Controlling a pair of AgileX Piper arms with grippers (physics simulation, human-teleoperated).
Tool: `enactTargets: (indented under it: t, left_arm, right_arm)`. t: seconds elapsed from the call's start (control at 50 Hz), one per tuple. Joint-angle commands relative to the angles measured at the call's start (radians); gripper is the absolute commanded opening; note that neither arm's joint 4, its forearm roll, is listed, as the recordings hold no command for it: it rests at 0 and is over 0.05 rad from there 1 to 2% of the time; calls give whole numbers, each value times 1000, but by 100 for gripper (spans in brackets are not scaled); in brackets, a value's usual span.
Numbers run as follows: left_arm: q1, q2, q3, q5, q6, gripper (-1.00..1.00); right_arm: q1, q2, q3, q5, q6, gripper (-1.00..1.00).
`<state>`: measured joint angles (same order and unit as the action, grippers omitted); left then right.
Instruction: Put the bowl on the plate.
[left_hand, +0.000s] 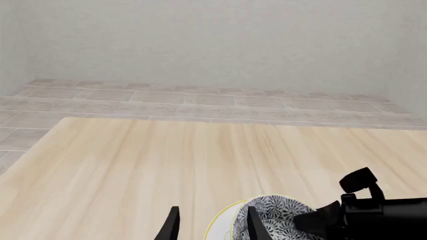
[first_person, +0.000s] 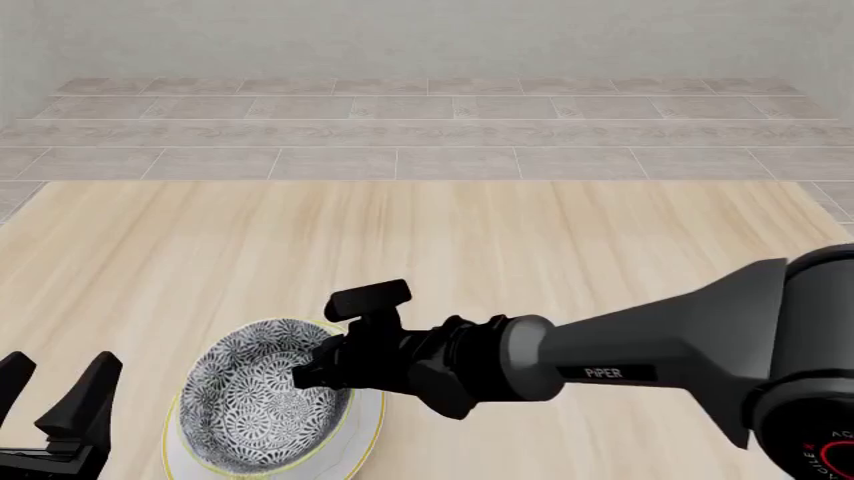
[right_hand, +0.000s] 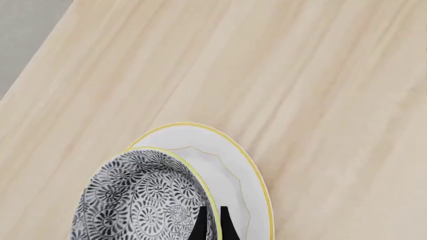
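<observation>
The black-and-white patterned bowl (first_person: 254, 400) sits over the white yellow-rimmed plate (first_person: 363, 440), shifted toward the plate's left side. I cannot tell whether it rests on the plate or hangs just above. My right gripper (first_person: 307, 375) reaches in from the right, shut on the bowl's right rim. In the right wrist view its gripper (right_hand: 212, 225) pinches the rim of the bowl (right_hand: 137, 200), with the plate (right_hand: 227, 165) showing beyond. My left gripper (first_person: 54, 388) stands open at the near left, apart from the bowl. Its wrist view shows the bowl (left_hand: 280, 207) beside its gripper (left_hand: 212, 227).
The light wooden table (first_person: 534, 240) stretches away to a far edge, with a grey tiled floor (first_person: 427, 130) and wall behind. The right arm's black body (first_person: 641, 350) crosses the near right of the table.
</observation>
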<state>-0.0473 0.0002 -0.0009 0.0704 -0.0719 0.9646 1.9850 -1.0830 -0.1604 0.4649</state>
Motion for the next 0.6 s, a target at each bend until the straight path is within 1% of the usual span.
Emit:
enactTargets:
  t: [0.02,0.16,0.2,0.36,0.44,0.46,0.6]
  left_arm:
    - [0,0,1,-2,-1,100]
    - [-1,0,1,-4,-2,100]
    - [-1,0,1,-4,-1,100]
    - [-4,0,1,-4,-2,100]
    - [-6,0,1,-5,-1,100]
    - [-6,0,1,-5,-1,100]
    - [-7,0,1,-5,1,100]
  right_arm:
    - [-3,31,-4,-4,5,-100]
    - [-3,24,-6,5,-5,-100]
    - [14,13,2,5,-8,-100]
    - [26,0,16,-3,-11,-100]
    - [30,-7,17,0,-24,-100]
    - [34,-8,19,-1,-24,100]
    - [38,-10,17,2,-32,100]
